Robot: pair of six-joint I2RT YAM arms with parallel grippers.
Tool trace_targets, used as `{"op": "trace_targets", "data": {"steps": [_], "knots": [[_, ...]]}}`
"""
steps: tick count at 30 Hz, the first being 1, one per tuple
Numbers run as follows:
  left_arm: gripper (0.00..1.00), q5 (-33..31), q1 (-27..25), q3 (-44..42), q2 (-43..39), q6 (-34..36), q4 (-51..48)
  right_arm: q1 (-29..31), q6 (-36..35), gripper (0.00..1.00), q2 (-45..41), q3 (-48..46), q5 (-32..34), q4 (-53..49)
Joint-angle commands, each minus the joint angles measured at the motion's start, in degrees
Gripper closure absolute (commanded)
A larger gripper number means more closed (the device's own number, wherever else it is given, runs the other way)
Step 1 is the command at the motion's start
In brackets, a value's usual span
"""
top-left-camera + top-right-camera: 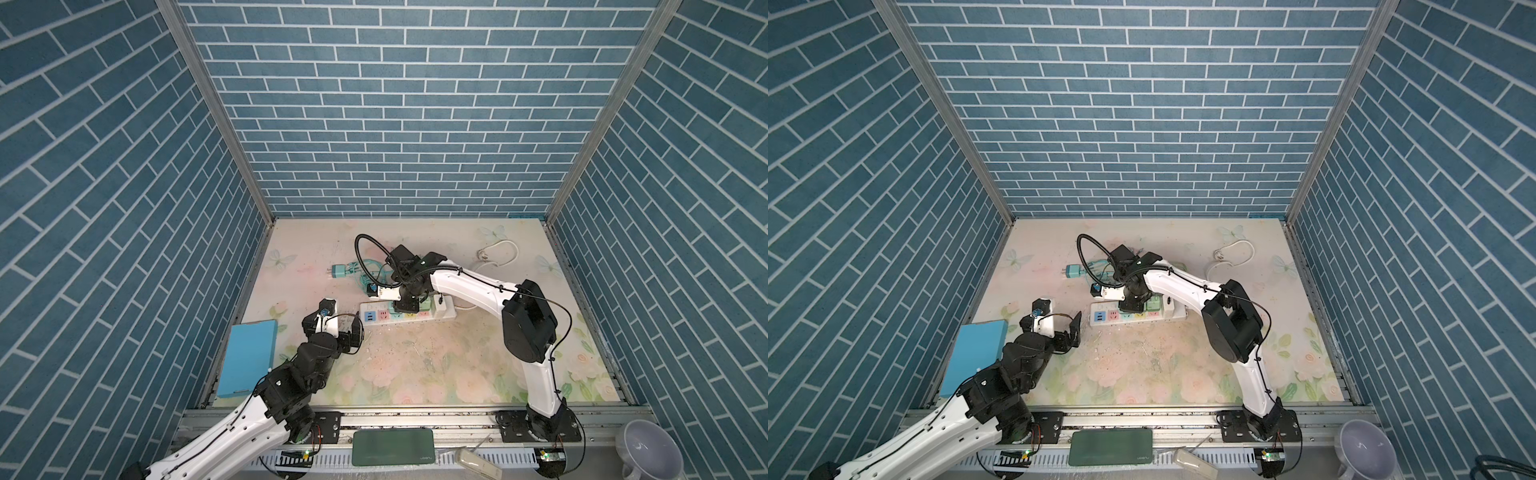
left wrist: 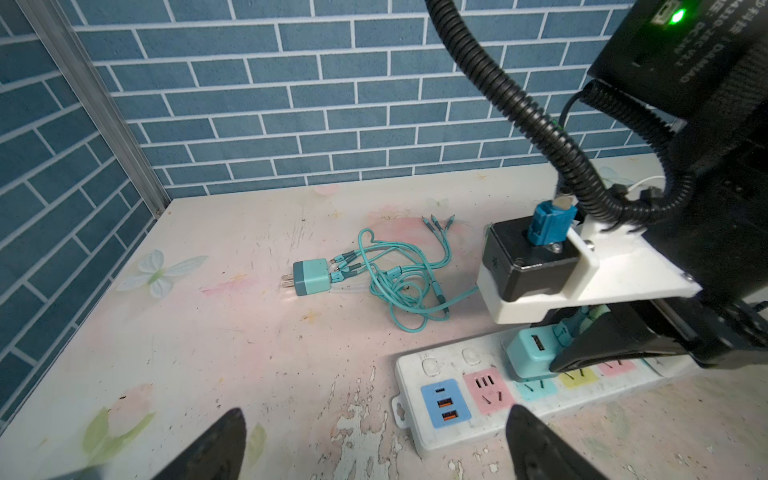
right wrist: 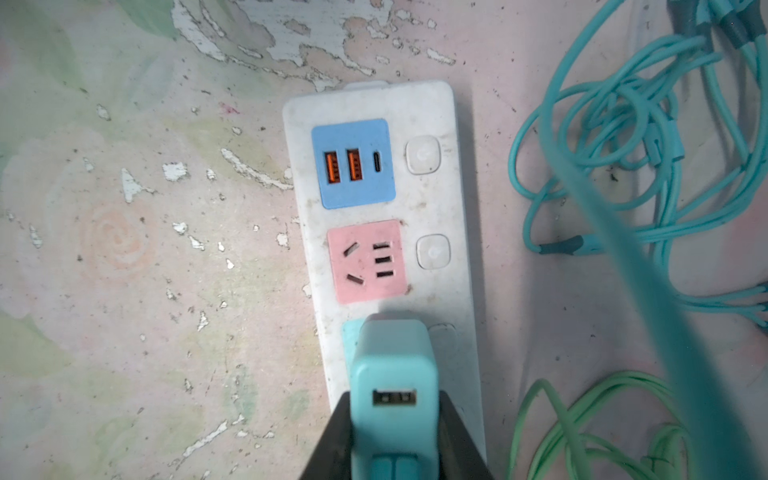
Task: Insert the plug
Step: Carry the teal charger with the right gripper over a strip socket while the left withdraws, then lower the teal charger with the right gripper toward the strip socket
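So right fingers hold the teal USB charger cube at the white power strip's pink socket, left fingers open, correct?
No: the pink socket is bare. Right wrist view shows the teal USB charger cube at the light-blue socket beside it on the white power strip. Rest stands.

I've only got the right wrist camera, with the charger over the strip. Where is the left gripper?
Observer: The left gripper is open and empty, by the power strip's USB end.
Operator: Is there another charger around?
Observer: Yes, a spare charger lies unplugged on the table beyond the strip.
Operator: Does mine look seated?
Observer: From the left wrist view, the held charger's base looks flush on the strip; no prongs show.
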Motion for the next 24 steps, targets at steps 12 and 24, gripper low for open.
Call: {"op": "trace_targets", "data": {"steps": [12, 24], "knots": [[0.02, -0.43, 0.51, -0.87, -2.25, 0.22, -0.06, 0.63, -0.92, 1.00, 0.60, -8.63, 0.60, 2.04], [0.02, -1.75, 0.51, -0.61, -5.23, 0.28, -2.51, -0.89, -0.51, 1.00, 3.49, -7.11, -0.33, -1.13]]}}
